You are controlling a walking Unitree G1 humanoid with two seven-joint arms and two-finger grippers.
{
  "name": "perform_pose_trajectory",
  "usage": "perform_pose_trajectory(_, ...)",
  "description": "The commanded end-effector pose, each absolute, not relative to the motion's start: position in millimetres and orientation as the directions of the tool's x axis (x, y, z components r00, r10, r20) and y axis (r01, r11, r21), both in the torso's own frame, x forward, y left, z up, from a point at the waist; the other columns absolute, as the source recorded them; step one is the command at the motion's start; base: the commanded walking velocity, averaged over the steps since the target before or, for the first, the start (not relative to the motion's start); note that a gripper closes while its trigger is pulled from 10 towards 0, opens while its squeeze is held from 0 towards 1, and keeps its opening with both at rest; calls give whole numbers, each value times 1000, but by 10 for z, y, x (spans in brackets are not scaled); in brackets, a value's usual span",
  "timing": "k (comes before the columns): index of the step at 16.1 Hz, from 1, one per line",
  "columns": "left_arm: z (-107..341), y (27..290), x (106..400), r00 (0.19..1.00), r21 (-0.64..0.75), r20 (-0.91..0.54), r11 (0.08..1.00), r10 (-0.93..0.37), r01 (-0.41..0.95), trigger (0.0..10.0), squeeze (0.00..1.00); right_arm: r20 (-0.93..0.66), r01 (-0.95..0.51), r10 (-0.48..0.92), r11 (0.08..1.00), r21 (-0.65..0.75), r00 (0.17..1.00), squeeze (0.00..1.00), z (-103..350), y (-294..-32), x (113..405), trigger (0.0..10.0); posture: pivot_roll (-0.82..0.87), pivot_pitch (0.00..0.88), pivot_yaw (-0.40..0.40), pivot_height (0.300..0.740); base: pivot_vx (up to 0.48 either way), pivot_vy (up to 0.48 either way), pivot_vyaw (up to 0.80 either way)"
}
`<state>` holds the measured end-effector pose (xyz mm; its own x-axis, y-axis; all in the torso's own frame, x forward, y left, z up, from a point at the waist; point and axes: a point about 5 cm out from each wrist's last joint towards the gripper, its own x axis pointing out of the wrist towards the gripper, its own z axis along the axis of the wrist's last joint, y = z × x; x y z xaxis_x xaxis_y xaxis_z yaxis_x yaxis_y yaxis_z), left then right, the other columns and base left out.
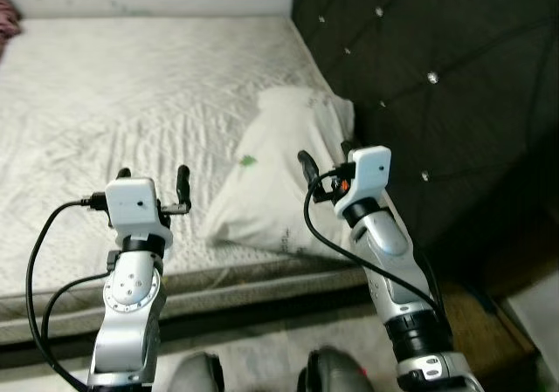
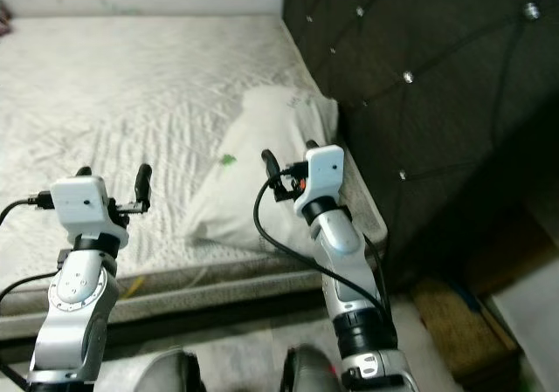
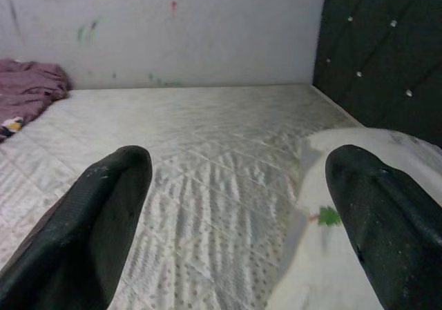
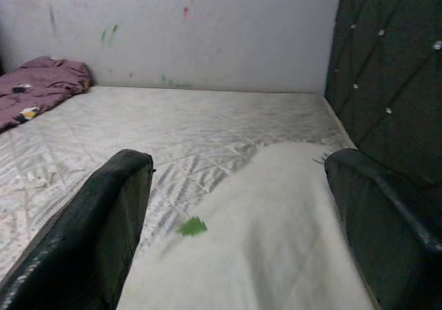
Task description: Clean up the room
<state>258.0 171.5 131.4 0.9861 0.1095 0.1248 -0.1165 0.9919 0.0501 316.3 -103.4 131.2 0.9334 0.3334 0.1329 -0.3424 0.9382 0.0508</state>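
The step in hand is judged to be the approach to the pillow [image 1: 279, 178], with nothing yet grasped. Both arms are being held out over the near edge of the mattress [image 1: 113, 104].

The left gripper [image 1: 155, 185] is being held spread and empty above the quilted mattress, just beside the pillow's near corner; in the left wrist view its fingers [image 3: 90, 220] are being shown wide apart, with the pillow lying beyond the one on the headboard side.

The right gripper [image 1: 325, 161] is also being held spread and empty, above the near end of the pillow and close to its edge by the headboard [image 1: 437, 95]. In the right wrist view the pillow is being framed between the two fingers [image 4: 103, 220], with its small green mark [image 4: 193, 226] lying between them.

The pillow is lying aslant at the mattress's right side, its far end touching the headboard.

The next move is judged to call for the right gripper being lowered until the fingers straddle a fold of the soft cover, then being closed; the fabric is likely to bunch and slip, so a deep bite is being called for.

Farther off, a purple cloth [image 4: 41, 82] is lying crumpled at the mattress's far left corner against the wall [image 4: 207, 27].
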Motion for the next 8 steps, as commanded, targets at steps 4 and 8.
perform_pose_trajectory(4,1281,1692,2596,989,41,110,994,100,-105,10000,0,142,-332,324,943,37,935,0,1368,-1048,3182,10000,14,6,-34,740,0,0,0)
perform_pose_trajectory(8,1273,1683,2606,990,30,107,995,96,-99,10000,0,127,-314,308,949,34,943,0,1339,-1060,3188,10000,14,6,-35,740,0,317,0)
